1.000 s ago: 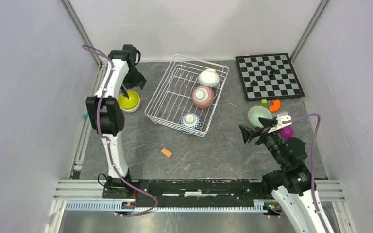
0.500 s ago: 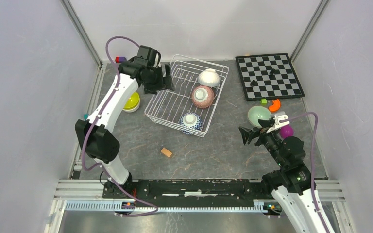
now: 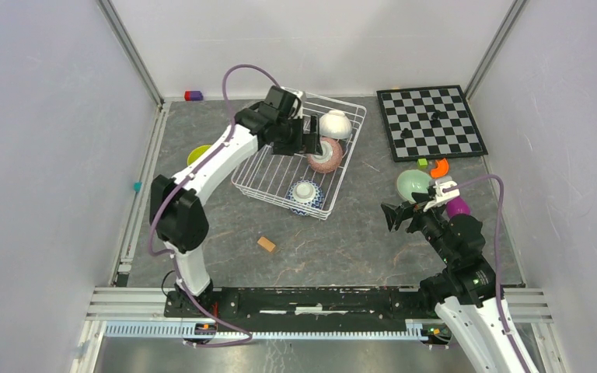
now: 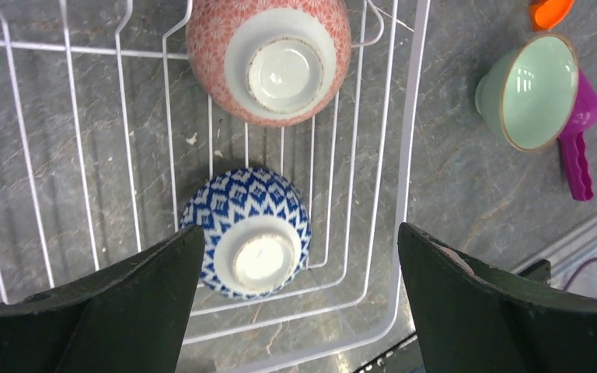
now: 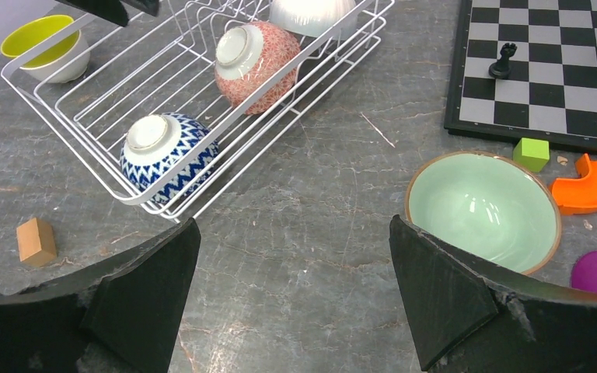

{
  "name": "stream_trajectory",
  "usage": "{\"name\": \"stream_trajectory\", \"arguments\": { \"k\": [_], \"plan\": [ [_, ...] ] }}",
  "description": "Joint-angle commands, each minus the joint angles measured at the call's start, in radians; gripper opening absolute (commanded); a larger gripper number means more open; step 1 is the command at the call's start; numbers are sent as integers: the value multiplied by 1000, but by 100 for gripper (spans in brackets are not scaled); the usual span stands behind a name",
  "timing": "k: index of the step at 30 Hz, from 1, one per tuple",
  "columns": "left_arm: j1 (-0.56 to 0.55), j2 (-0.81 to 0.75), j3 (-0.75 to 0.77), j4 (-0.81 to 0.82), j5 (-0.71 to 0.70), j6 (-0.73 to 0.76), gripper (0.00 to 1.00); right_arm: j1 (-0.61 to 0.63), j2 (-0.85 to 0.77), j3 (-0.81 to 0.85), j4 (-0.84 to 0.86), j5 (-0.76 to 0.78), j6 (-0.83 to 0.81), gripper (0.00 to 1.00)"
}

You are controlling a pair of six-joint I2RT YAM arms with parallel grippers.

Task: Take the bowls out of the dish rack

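Note:
The white wire dish rack (image 3: pixel 268 172) holds three upturned bowls: a white one (image 3: pixel 335 123), a speckled pink one (image 3: pixel 325 155) and a blue-and-white one (image 3: pixel 305 193). My left gripper (image 3: pixel 305 136) hovers open and empty over the rack, beside the pink bowl. In its wrist view (image 4: pixel 299 233) the blue-and-white bowl (image 4: pixel 245 231) lies below the jaws and the pink bowl (image 4: pixel 268 58) beyond. The yellow-green bowl (image 3: pixel 197 155) stands upright on the table left of the rack. The pale green bowl (image 3: pixel 413 185) stands upright at the right. My right gripper (image 3: pixel 395 216) is open and empty just in front of it.
A chessboard (image 3: pixel 431 122) with black pieces lies at the back right. An orange curved piece (image 3: pixel 439 168), a green cube (image 3: pixel 422 163) and a purple object (image 3: pixel 459 208) sit near the pale green bowl. A tan block (image 3: pixel 266 244) lies in front of the rack.
My left arm has swung right from the yellow-green bowl to above the rack's far end, its gripper empty. The right arm has barely moved.

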Motion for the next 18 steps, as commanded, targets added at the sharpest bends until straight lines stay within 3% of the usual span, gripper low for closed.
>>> {"name": "stream_trajectory", "arguments": {
  "k": [1, 11, 14, 18],
  "plan": [
    [-26, 58, 33, 142, -86, -35, 100, -4, 7, 15, 23, -10, -19, 98],
    [-61, 244, 151, 156, -182, -87, 100, -3, 27, 28, 20, -21, -32, 98],
    [-61, 287, 173, 168, -168, -86, 90, -3, 36, 37, 16, -17, -43, 98],
    [-56, 328, 192, 172, -179, -84, 86, -4, 46, 48, 9, -16, -54, 98]
  ]
}}
